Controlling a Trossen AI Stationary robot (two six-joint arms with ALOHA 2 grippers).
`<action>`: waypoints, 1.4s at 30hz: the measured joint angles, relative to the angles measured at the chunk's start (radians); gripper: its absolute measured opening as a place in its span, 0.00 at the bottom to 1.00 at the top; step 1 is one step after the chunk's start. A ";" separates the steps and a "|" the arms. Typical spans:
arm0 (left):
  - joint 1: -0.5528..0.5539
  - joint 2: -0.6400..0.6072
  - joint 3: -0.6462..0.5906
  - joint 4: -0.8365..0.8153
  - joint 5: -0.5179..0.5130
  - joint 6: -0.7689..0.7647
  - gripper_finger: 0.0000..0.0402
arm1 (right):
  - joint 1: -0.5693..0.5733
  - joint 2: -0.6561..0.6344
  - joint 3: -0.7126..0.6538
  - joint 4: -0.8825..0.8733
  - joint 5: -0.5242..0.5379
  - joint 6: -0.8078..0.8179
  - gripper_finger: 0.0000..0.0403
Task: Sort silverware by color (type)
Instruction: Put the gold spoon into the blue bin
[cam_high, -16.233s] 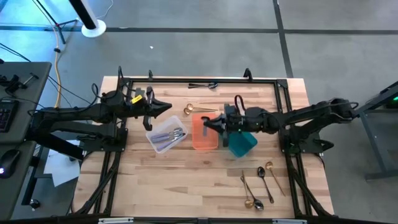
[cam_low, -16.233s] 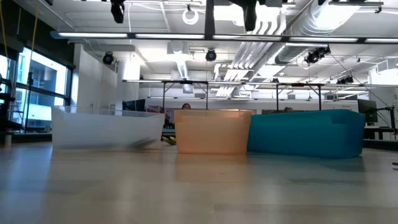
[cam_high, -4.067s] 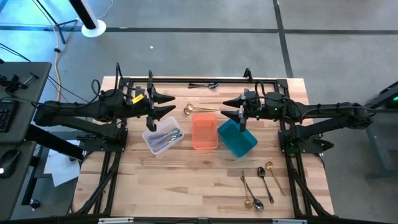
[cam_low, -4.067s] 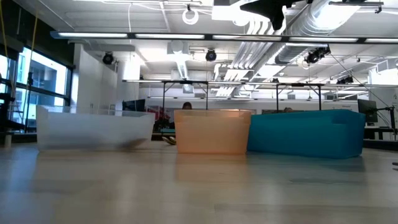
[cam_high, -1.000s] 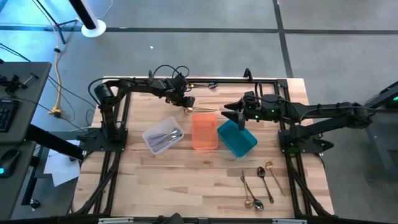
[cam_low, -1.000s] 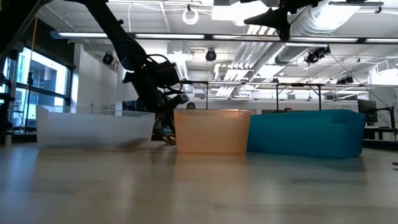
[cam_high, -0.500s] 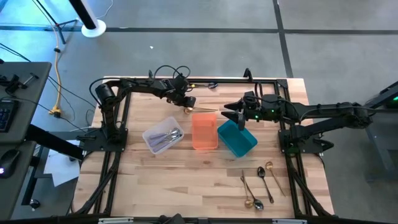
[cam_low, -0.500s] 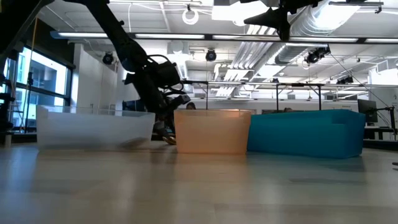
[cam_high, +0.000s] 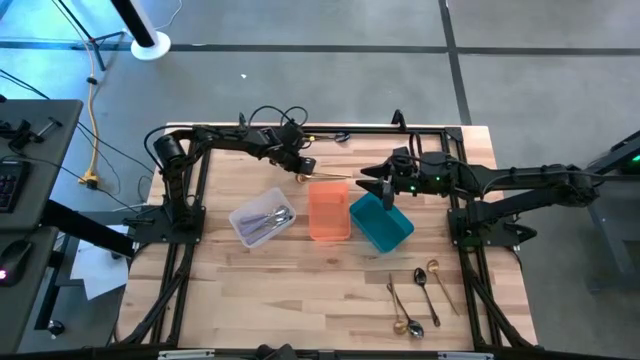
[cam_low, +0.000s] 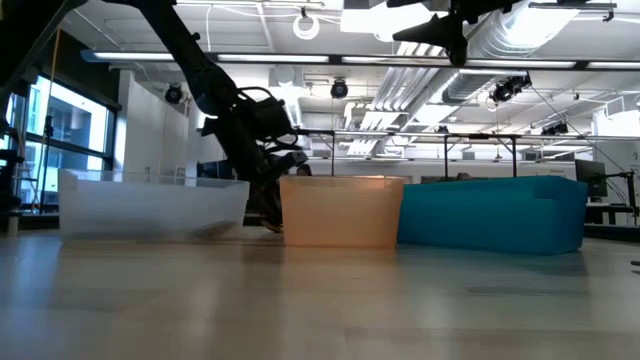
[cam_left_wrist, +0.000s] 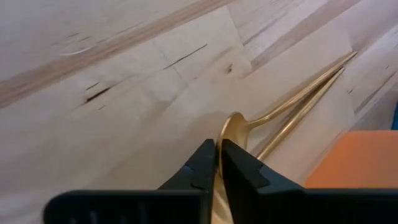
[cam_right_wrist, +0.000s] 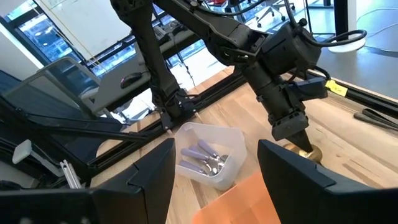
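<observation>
Near the table's (cam_high: 250, 290) far edge, the left gripper (cam_high: 300, 171) is clenched on a gold spoon (cam_left_wrist: 231, 134)
Some silverware lies sorted in the clear bin (cam_high: 240, 218); about five pieces remain by the near right corner, black ones at the far edge. The right gripper (cam_high: 375, 185) hangs half open above the teal bin (cam_high: 392, 232)

three bins (cam_high: 330, 210) side by side mid-table; spoons (cam_high: 418, 298) near front-right corner.
</observation>
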 joint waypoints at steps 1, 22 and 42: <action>0.000 0.000 0.000 0.003 0.000 0.000 0.02 | 0.000 0.000 0.000 -0.003 0.000 0.000 0.53; 0.017 -0.018 0.000 0.075 -0.002 0.008 0.00 | 0.000 0.000 0.000 -0.015 -0.001 0.008 0.53; 0.082 -0.454 0.000 0.103 -0.074 0.253 0.00 | 0.000 0.000 0.000 0.002 -0.020 0.001 0.53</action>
